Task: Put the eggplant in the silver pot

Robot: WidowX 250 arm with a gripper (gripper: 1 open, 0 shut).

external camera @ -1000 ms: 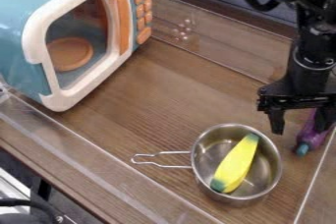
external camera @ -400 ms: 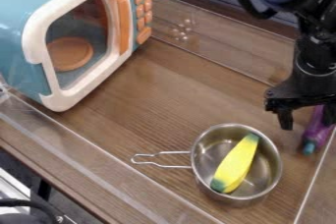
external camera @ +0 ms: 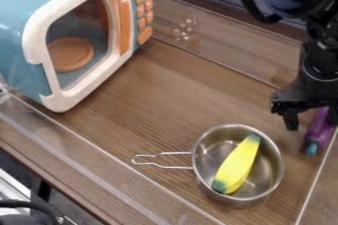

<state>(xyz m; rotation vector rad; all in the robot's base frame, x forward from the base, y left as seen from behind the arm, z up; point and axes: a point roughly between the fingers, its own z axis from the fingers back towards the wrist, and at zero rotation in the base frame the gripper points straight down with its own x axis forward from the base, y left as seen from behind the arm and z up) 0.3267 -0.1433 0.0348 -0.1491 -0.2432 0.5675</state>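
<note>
The purple eggplant (external camera: 314,131) with its green cap lies on the wooden table at the right edge, partly hidden behind my gripper. My gripper (external camera: 306,118) hangs pointing down right over it, open, one dark finger (external camera: 290,117) left of the eggplant and the other at its far side. Nothing is held. The silver pot (external camera: 271,175) stands at the lower middle, left of and nearer than the eggplant, its thin wire handle (external camera: 161,159) pointing left. A yellow-green oblong toy (external camera: 238,164) lies inside the pot.
A teal-and-white toy microwave (external camera: 73,32) with its door closed stands at the upper left. A clear low wall (external camera: 93,153) runs along the table's front edge. Bare wood lies between the microwave and the pot.
My gripper has sunk a little and drifted right, closer down around the eggplant. Its jaws have stayed open. The eggplant has shifted a little to the right; the pot has not moved.
</note>
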